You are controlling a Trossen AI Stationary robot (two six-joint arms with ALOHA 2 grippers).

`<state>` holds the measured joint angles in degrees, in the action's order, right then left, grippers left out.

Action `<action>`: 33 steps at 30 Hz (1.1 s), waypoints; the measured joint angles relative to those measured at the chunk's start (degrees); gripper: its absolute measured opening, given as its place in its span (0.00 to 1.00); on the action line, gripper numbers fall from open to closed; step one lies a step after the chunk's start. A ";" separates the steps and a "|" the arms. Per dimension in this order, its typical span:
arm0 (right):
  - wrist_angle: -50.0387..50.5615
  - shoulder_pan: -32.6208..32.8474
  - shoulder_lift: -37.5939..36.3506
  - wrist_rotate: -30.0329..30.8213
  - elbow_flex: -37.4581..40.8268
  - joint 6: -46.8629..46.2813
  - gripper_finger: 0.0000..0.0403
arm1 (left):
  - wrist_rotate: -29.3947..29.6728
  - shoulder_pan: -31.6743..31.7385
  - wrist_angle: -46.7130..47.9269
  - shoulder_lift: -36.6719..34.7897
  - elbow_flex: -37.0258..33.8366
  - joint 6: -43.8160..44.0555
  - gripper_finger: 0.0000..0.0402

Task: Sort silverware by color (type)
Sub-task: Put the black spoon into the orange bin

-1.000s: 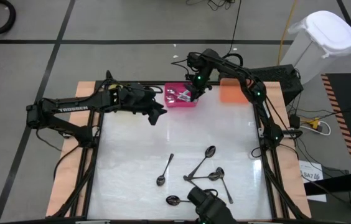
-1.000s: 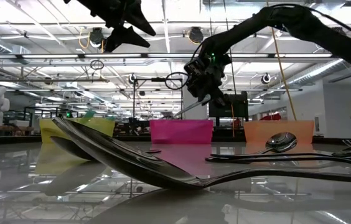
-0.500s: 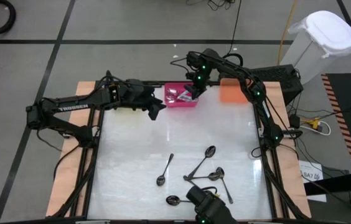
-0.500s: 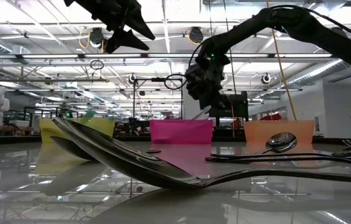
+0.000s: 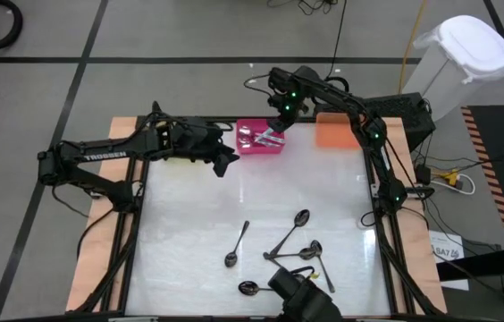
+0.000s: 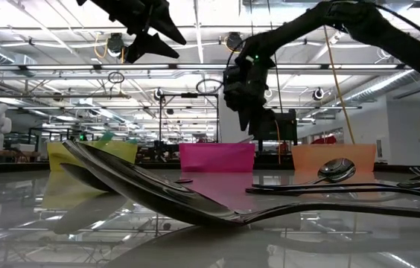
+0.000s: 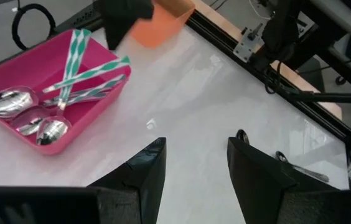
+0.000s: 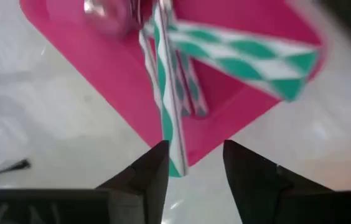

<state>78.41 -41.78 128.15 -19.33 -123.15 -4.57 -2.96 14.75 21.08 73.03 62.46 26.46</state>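
Right gripper [image 5: 278,122] has spread over the far pink bin [image 5: 254,148], dropping its green-handled spoon [image 8: 166,99] among matches; left gripper [image 7: 194,163] waits parted, empty.

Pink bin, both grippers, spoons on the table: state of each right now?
Pink bin: holds teal-handled spoons, their handle ends leaning over its rim.
Right gripper: open, empty, above the pink bin.
Left gripper: open, empty, above the table near the pink bin.
Dark spoons: lying loose on the table, unsorted.
Orange bin: contents not visible.
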 joint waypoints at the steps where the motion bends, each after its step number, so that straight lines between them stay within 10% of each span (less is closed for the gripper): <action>1: -0.81 0.00 -0.70 0.98 0.00 -0.36 0.38 | 0.02 -0.31 0.21 0.00 0.00 0.02 0.42; 33: 5.59 12.85 -28.94 1.40 0.00 4.69 0.42 | 10.56 -13.28 18.60 0.04 0.00 7.25 0.42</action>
<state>84.00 -28.93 99.21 -17.93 -123.15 0.13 7.60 1.47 39.68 73.08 62.46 33.70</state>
